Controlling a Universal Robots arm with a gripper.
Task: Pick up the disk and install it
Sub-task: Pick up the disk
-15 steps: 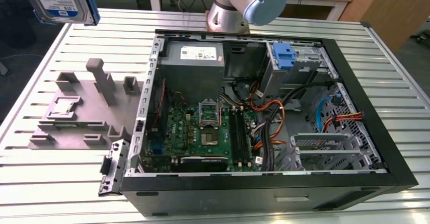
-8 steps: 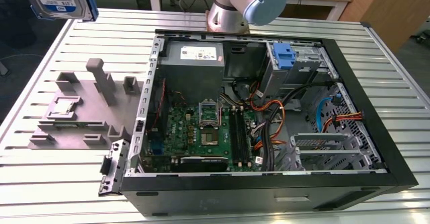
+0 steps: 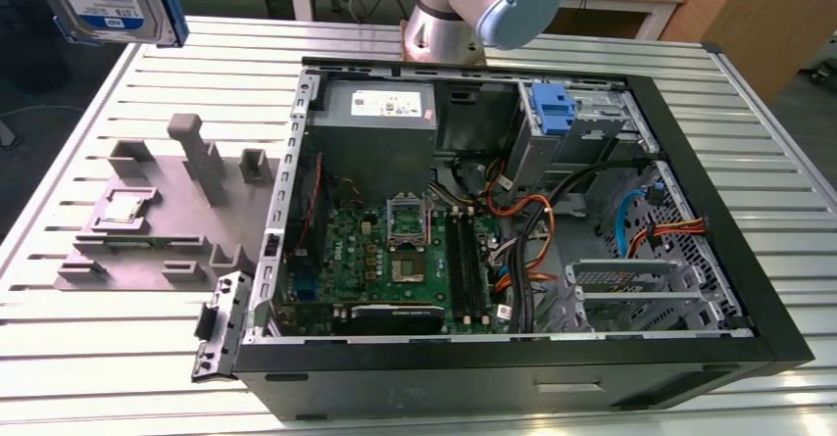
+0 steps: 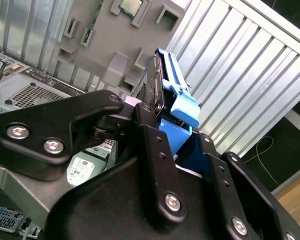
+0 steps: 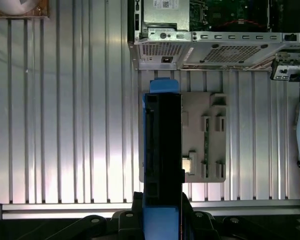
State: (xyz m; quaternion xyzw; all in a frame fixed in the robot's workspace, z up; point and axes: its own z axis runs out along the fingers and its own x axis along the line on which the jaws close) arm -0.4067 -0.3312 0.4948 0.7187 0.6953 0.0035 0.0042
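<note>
The disk (image 3: 112, 3) hangs high above the table's far corner at the exterior view's left, its white-and-blue label facing that camera, blue rails along its edges. In the second wrist view my gripper (image 4: 172, 125) is shut on the disk (image 4: 172, 87), black fingers (image 4: 150, 145) pressing its flat sides. Seen edge-on in the first wrist view, the disk (image 5: 162, 145) floats over the grey fixture plate (image 5: 210, 140), with my gripper (image 5: 161, 200) clamped on it. The open computer case (image 3: 523, 382) lies on the table at the exterior view's right.
Inside the case are a grey power-supply box (image 3: 379, 113), an upright blue bracket (image 3: 556, 113), the motherboard (image 3: 392, 250), loose cables (image 3: 536, 230) and a metal cage (image 3: 641, 289). The grey fixture plate (image 3: 157, 220) has upright posts. The arm's base (image 3: 458, 15) stands behind the case.
</note>
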